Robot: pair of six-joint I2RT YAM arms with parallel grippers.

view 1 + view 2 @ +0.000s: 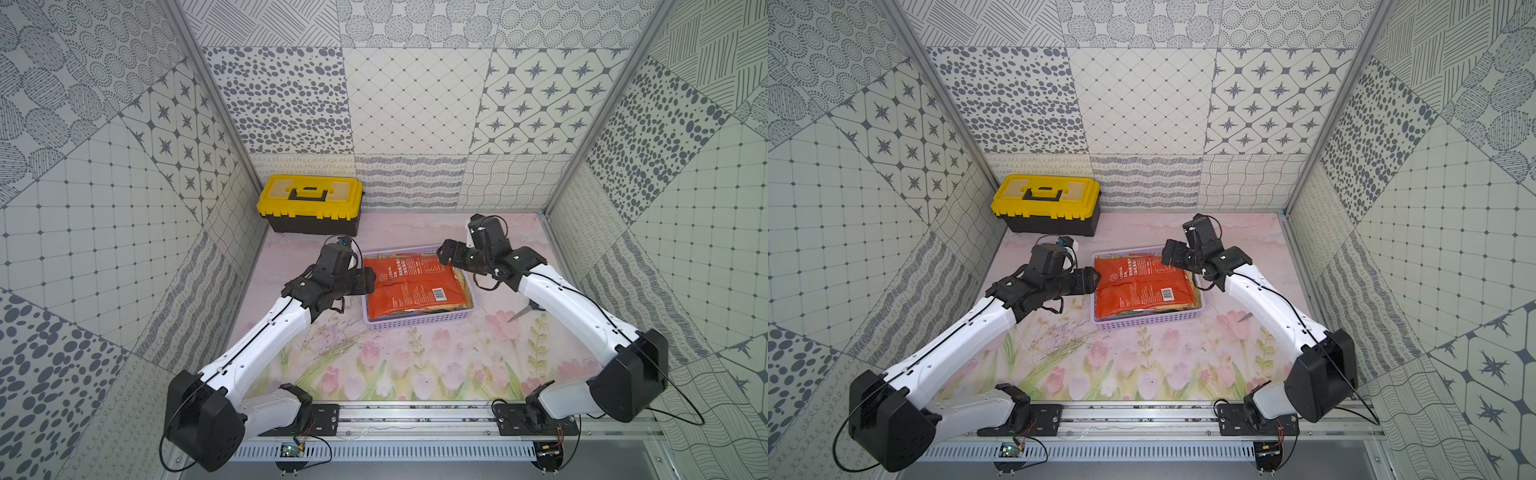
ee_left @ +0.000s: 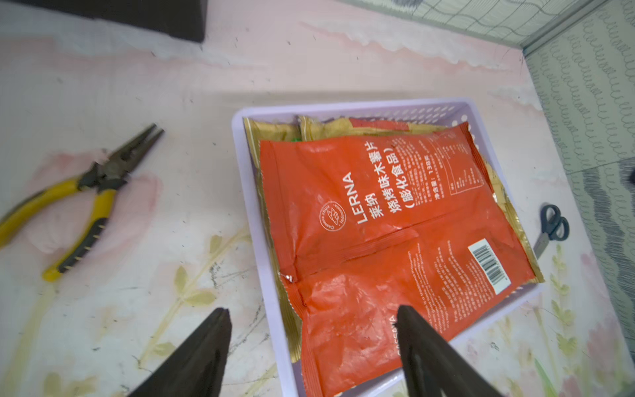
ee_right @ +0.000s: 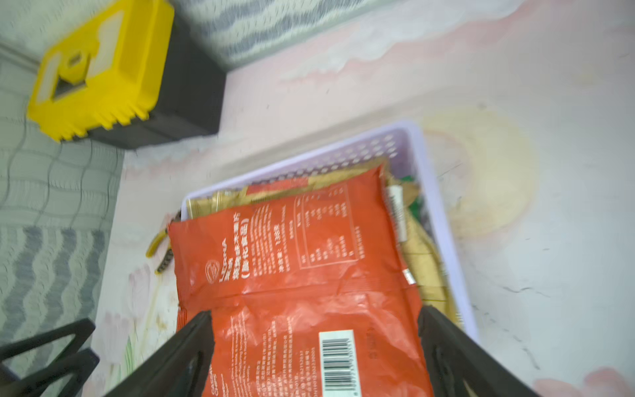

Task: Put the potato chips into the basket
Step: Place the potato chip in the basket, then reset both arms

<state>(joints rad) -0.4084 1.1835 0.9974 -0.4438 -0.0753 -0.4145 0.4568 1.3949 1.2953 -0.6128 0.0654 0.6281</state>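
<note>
The lavender basket (image 1: 419, 322) (image 1: 1150, 320) (image 2: 268, 110) (image 3: 429, 172) sits mid-table. An orange-red bag of potato chips (image 1: 411, 282) (image 1: 1142, 284) (image 2: 378, 223) (image 3: 292, 275) lies flat on top inside it, barcode up. Tan-gold bags (image 2: 271, 130) (image 3: 422, 261) show underneath at its edges, along with a sliver of green (image 3: 412, 202). My left gripper (image 1: 368, 281) (image 1: 1094, 278) (image 2: 312, 309) hovers open over the basket's left rim, holding nothing. Over the basket's far right corner, my right gripper (image 1: 442, 253) (image 1: 1167, 253) (image 3: 315, 312) is open, its fingers wide above the orange bag.
A yellow-and-black toolbox (image 1: 309, 203) (image 1: 1046, 203) (image 3: 103, 68) stands at the back left. Yellow-handled pliers (image 2: 92, 196) (image 3: 161, 247) lie on the mat left of the basket, under my left arm. Black-handled scissors (image 2: 551, 227) (image 1: 528, 311) lie to its right.
</note>
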